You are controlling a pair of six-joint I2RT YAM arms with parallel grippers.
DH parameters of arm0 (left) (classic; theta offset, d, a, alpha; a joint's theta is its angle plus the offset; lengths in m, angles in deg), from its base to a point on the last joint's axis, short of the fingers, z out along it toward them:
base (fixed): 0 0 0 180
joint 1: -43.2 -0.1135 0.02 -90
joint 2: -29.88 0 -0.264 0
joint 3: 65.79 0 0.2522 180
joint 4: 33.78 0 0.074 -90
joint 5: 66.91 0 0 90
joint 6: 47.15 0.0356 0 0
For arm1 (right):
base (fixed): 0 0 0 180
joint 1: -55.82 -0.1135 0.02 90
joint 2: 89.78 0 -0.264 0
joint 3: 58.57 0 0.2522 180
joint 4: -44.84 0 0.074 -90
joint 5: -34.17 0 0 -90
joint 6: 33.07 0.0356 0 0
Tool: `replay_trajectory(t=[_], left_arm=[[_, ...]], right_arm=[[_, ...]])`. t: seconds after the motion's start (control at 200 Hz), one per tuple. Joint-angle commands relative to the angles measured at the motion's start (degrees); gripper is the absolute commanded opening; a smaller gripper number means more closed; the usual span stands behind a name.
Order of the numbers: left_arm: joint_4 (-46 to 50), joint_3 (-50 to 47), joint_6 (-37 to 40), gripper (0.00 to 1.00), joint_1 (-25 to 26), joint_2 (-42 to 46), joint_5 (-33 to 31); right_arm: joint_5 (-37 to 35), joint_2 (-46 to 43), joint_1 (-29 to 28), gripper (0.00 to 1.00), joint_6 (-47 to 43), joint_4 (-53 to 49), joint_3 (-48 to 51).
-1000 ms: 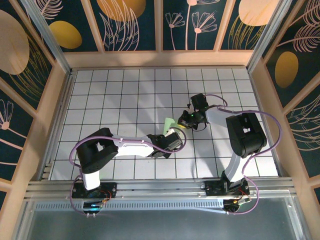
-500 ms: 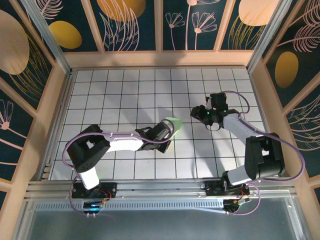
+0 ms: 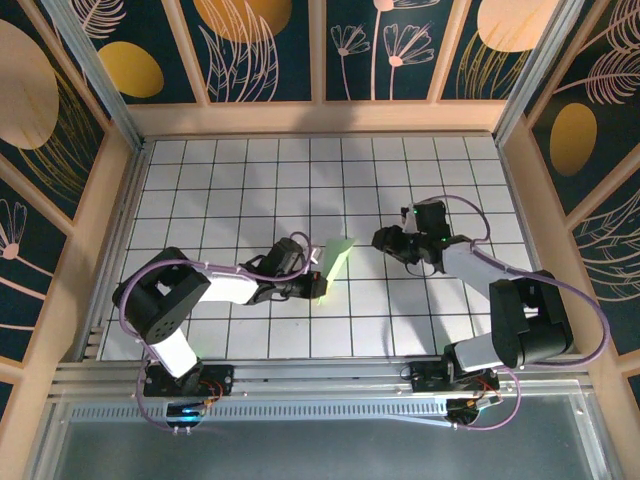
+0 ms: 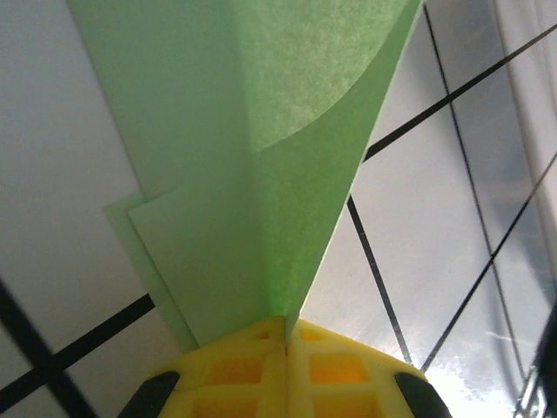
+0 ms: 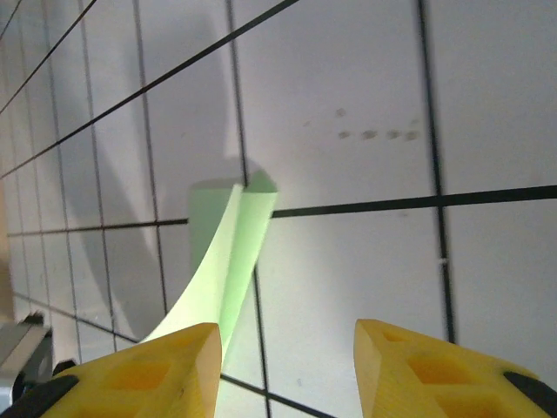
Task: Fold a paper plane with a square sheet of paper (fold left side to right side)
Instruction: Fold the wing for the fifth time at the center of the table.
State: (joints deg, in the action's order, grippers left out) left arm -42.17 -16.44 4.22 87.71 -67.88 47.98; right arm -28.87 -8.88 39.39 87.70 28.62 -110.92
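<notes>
The pale-green paper [image 3: 337, 258], folded and creased down its middle, stands tilted near the middle of the grid floor. My left gripper [image 3: 318, 285] is shut on its near end; in the left wrist view the paper [image 4: 252, 157] rises straight out of the closed yellow fingertips [image 4: 285, 335]. My right gripper [image 3: 385, 240] hovers open just right of the paper, apart from it. In the right wrist view the paper [image 5: 228, 261] curves up past the left fingertip [image 5: 165, 366], with nothing between the two fingers.
White grid tiles [image 3: 250, 180] cover the floor, ringed by low wooden walls [image 3: 320, 118]. Both arm bases sit on the metal rail [image 3: 320, 375] at the near edge. Cables [image 3: 570, 290] loop around the right arm.
The left gripper has kept the paper roughly where it was. The right gripper let go of the paper, swung out to the right, then came back closer.
</notes>
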Motion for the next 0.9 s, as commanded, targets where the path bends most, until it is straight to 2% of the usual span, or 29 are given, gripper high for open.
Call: replay_trajectory(t=[0.0,0.395,0.896], left_arm=[[-11.4,-2.1,-6.5,0.00,-0.6,0.1,5.4],[-15.6,-4.6,-9.0,0.00,-1.6,0.0,5.8],[-15.9,-4.1,-9.9,0.00,-1.9,-2.7,6.3]], right_arm=[[1.3,0.8,-3.0,0.45,2.0,5.8,1.3],[-1.9,7.8,-12.0,0.44,8.7,13.9,0.4],[-2.3,12.6,-13.8,0.41,10.3,16.4,-2.1]])
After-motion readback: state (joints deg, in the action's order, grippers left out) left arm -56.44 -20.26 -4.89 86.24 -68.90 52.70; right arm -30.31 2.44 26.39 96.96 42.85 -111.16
